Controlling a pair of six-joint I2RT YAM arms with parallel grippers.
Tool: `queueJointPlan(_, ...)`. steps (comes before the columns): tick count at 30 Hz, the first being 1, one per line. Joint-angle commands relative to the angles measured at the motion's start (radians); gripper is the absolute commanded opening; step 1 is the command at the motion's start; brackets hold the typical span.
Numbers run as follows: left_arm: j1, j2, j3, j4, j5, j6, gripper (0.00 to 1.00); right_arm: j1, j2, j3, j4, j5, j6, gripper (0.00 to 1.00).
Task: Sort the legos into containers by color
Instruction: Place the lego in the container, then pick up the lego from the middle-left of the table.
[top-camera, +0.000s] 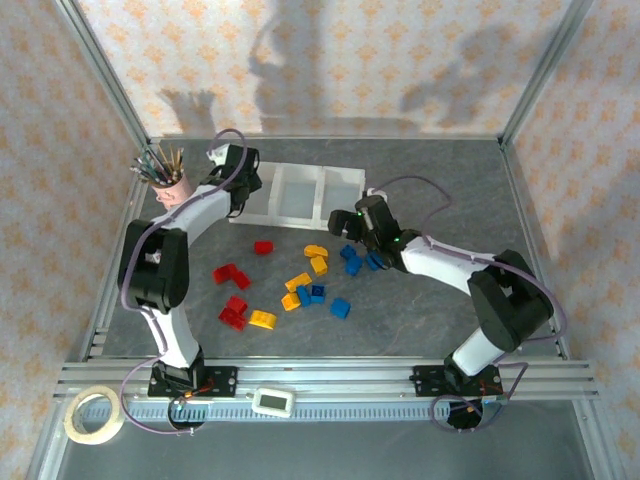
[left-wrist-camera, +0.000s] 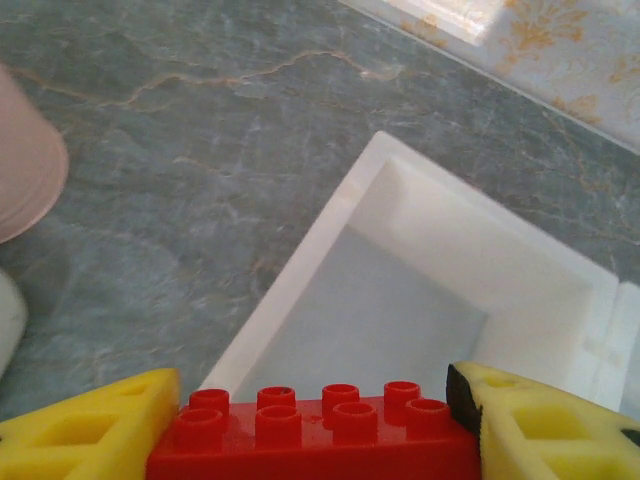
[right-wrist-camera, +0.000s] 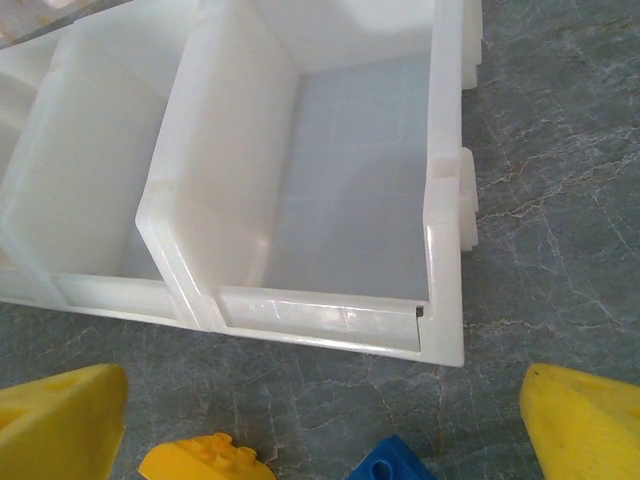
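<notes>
The left gripper (left-wrist-camera: 318, 430) is closed on a red 8-stud lego (left-wrist-camera: 300, 452), pinched end to end between its 2 yellow fingers (left-wrist-camera: 90, 430) and held over the edge of the left-end compartment of the tray (top-camera: 290, 220), near the pink pencil cup (top-camera: 172, 190). The right gripper (right-wrist-camera: 325, 405) hangs with fingers spread wide, just in front of the tray's right-end compartment, over a yellow lego (right-wrist-camera: 205, 462) and a blue lego (right-wrist-camera: 390, 465). The other legos (top-camera: 298, 285) lie scattered on the table (top-camera: 420, 320) before the tray.
</notes>
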Motion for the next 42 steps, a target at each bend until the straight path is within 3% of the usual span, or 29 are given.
queueJointPlan(1,-0.003,0.047,0.079,0.005,0.03,0.021,0.48,0.004,0.015,0.038,-0.011,0.041,-0.024,1.0)
queueJointPlan(10,-0.005,0.144,0.173,-0.048,0.022,0.05,0.64,0.004,0.029,0.068,-0.032,0.046,-0.041,1.0)
queueJointPlan(26,-0.005,0.06,0.167,-0.078,0.066,0.086,0.85,0.005,-0.082,0.069,-0.102,0.029,-0.1,1.0)
queueJointPlan(33,-0.023,-0.108,-0.024,-0.032,0.171,0.08,0.86,0.009,-0.131,-0.021,-0.084,-0.053,-0.033,1.0)
queueJointPlan(42,-0.14,-0.27,-0.274,-0.069,0.145,0.1,0.92,0.06,-0.15,-0.15,0.014,-0.102,0.048,1.0)
